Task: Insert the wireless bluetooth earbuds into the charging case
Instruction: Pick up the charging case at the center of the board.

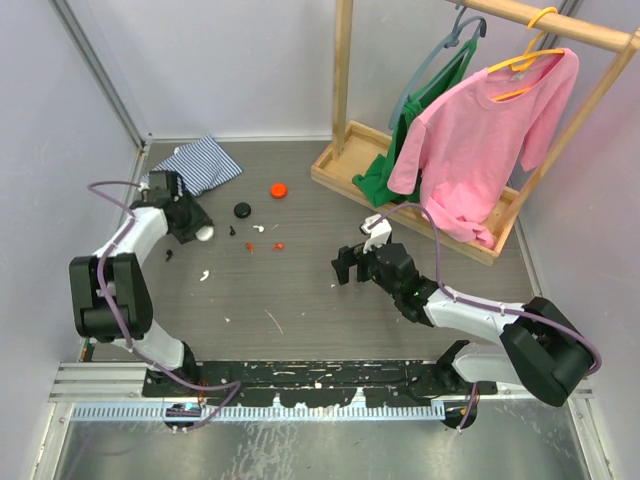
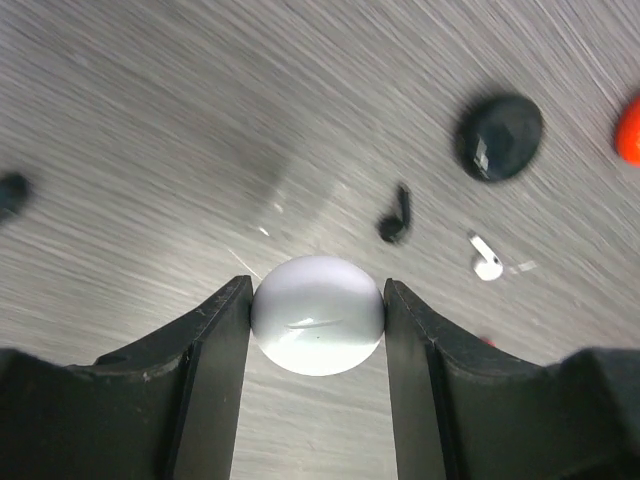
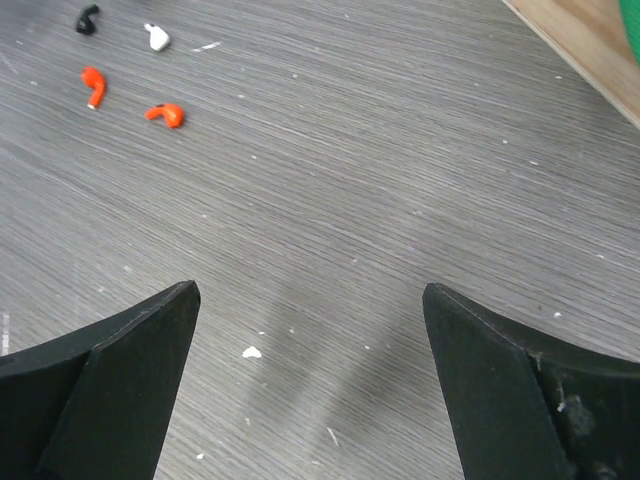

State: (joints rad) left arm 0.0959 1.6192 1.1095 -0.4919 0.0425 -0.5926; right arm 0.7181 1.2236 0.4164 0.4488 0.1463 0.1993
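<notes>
Left jaws are pinching a white, rounded, glossy plastic charging case, one jaw pressing each flank. The case is held over the left of the grey wood-grain desk, and it is lifted clear of the surface. No open lid is showing from the wrist view. Right jaws are standing wide open, holding nothing, hovering over the middle-right of the desk. By my reading, the step in hand is securing the case, with no bud going in yet. The earbuds are lying loose on the desk, four just right of the case, close together: a tiny black plastic earbud, a tiny white plastic earbud and two tiny red-orange plastic earbuds, with another black one left of the case and another white one in front of it. The next move is probably calling for the case to be steadied and opened with its wells facing up, and for the right jaws to travel left and narrow a great deal for so small a pick. A black round puck and an orange round puck are sitting beyond the buds, not between them and the right jaws, but are easy to mistake for targets. Crowding is the risk, since one bud could get nudged while another is being taken. A blue-and-white striped cloth is lying in the far left corner. A wooden garment rack with a pink shirt is standing far right.
</notes>
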